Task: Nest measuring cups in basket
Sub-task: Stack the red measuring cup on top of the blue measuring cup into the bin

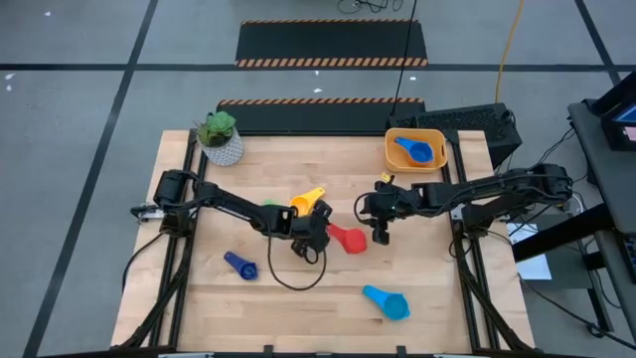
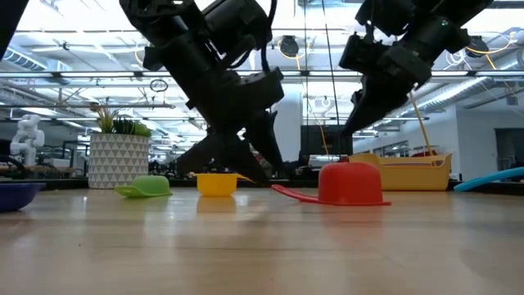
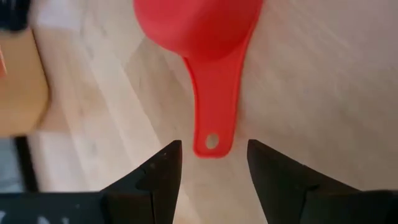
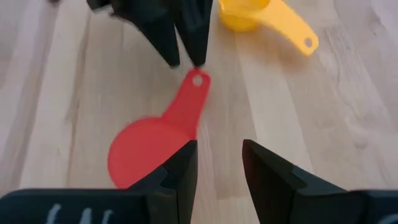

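Tabletop: left pincer (image 3: 211,163) open at red cup (image 3: 202,37).

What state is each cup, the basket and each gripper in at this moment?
red cup: upside down on the table, ungripped
yellow cup: upright on the table
blue cup: in the basket
basket: holds two cups
left gripper: open at red handle's tip
right gripper: open above the red cup
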Controlling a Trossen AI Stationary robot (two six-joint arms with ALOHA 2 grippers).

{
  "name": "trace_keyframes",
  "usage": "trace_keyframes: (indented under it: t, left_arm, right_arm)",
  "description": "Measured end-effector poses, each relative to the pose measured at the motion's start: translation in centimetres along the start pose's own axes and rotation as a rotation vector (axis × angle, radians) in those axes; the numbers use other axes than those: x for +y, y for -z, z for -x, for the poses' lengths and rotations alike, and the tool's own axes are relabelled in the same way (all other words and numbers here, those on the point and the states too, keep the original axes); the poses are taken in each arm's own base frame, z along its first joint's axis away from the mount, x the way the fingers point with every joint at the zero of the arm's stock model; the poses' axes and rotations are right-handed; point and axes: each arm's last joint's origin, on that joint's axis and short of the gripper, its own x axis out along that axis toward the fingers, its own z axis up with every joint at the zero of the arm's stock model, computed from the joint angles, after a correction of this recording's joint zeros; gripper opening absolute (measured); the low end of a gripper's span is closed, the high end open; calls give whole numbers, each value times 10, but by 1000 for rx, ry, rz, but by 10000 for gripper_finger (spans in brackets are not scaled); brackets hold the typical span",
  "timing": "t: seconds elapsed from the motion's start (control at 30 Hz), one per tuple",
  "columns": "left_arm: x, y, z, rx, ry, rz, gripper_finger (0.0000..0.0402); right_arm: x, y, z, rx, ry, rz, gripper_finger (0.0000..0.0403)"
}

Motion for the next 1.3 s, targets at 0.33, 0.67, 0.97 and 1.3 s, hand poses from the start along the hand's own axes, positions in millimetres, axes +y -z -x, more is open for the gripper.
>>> trace_keyframes:
  t: [0.33,0.67,0.97,1.3]
  left_arm:
    - [-2,8,-21,14,-4,-377,186]
    - [-2,9,-32,2,-34,-447,139]
    - [3,16,-35,-5,-23,-404,22]
    - [12,11,-29,-34,-62,-204,8]
  right_arm:
    - [0,1,0,11,0,2,121]
    - [0,4,1,41,3,7,121]
    - [0,4,1,37,3,10,121]
    - [1,-5,24,-74,63,33,121]
